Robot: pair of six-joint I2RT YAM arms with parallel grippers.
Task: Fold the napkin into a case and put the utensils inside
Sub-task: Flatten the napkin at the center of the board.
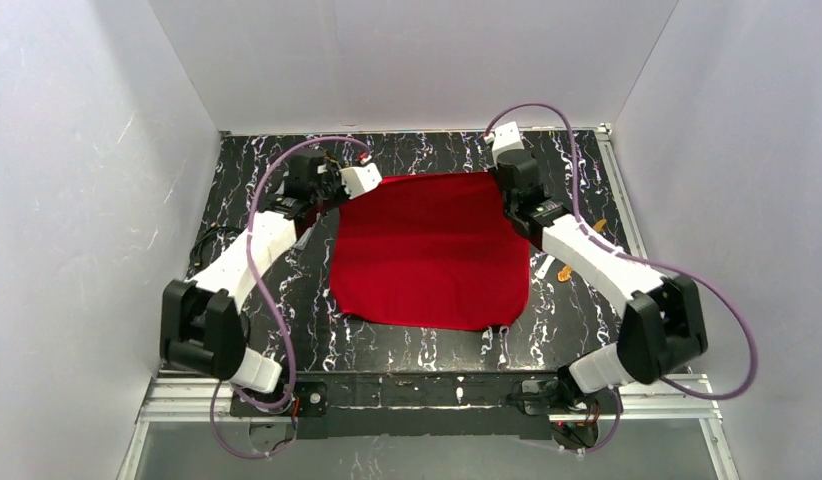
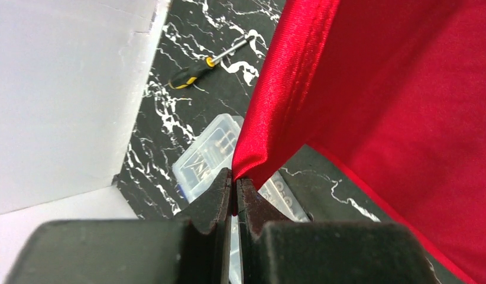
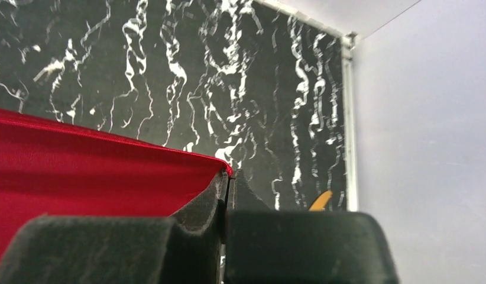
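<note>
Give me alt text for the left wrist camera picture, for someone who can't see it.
The left gripper is shut on a corner of the red napkin, which spreads up and to the right. Behind, on the black marbled table, lie a clear plastic box and a black-and-yellow screwdriver, next to a white wall.

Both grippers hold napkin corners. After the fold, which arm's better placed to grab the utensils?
Right. The utensils lie just off the napkin's right edge, beside the right arm. The left gripper, shut on the far-left corner, would have to cross the cloth.
</note>
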